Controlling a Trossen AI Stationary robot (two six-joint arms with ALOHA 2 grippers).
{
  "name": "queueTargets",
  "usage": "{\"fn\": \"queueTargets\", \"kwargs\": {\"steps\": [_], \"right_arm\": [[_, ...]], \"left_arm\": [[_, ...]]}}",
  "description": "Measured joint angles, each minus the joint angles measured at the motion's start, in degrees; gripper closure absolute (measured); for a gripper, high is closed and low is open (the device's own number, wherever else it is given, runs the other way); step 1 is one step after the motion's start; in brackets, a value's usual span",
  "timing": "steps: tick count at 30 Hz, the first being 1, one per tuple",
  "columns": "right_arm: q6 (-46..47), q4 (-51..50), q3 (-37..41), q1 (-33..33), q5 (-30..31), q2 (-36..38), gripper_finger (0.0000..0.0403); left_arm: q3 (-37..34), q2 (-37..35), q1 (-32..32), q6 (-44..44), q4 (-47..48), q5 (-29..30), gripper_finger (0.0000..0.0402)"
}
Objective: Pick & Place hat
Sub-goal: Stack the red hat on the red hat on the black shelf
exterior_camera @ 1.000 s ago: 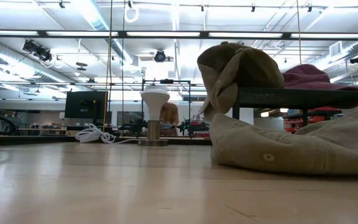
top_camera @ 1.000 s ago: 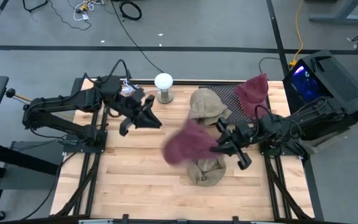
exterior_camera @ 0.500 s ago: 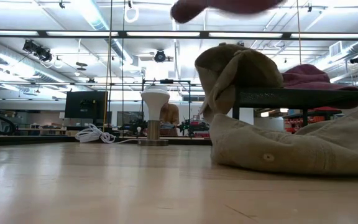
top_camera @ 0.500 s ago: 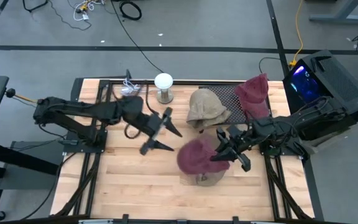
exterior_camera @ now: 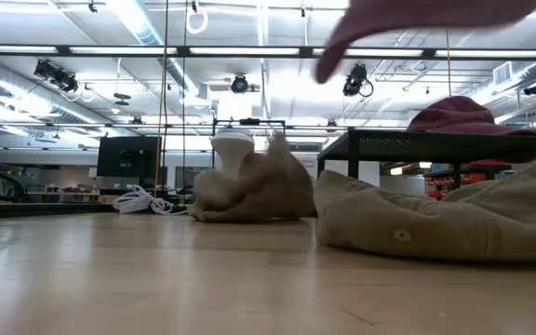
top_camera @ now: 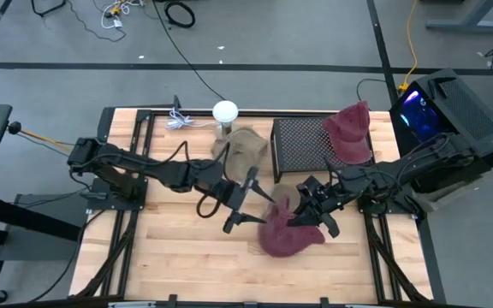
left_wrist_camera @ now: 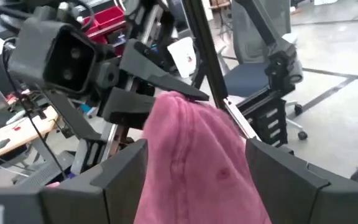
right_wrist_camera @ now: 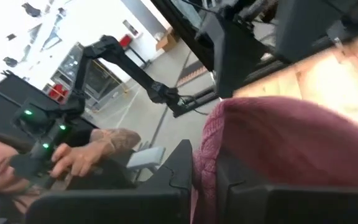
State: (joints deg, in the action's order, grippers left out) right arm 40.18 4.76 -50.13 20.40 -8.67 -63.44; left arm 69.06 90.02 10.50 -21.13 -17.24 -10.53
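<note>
The wooden table (top_camera: 187,257) is seen from above with both arms reaching toward its middle. A black mesh rack (top_camera: 302,141) stands at the far right part of the table, and a second maroon hat (top_camera: 349,130) is draped over its right end. A tan hat (top_camera: 242,147) lies crumpled on the table just left of the rack, beside a white head-shaped stand (top_camera: 225,115). Another tan hat (exterior_camera: 435,219) is spread flat on the table in the low view, close to the camera.

The maroon hat (top_camera: 285,233) is held in the air above the table's middle, near the front edge. Its edge is clamped between the closed fingers of the right gripper (top_camera: 308,216), as confirmed in the right wrist view. The left gripper (top_camera: 245,198) is positioned just left of the hat with its fingers spread wide; in the left wrist view the hat is seen framed between them, with no contact evident.
</note>
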Motion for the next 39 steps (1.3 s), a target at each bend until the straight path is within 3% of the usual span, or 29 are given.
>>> {"fn": "queueTargets", "kwargs": {"steps": [21, 34, 39], "right_arm": [[-0.1, 0.4, 0.0, 0.4, -2.8, -1.5, 0.0383], [0.9, 4.6, 0.0, 0.4, -5.7, -7.9, 0.0383], [0.7, 5.3, 0.0, 0.4, -5.9, -8.5, 0.0383]], "left_arm": [[0.0, 0.0, 0.2, 1.1, -3.1, -1.1, 0.0129], [0.0, 5.9, -1.0, 5.5, -3.7, -3.7, 0.0129], [0.0, 5.8, -1.0, 7.1, -3.7, -9.9, 0.0135]]}}
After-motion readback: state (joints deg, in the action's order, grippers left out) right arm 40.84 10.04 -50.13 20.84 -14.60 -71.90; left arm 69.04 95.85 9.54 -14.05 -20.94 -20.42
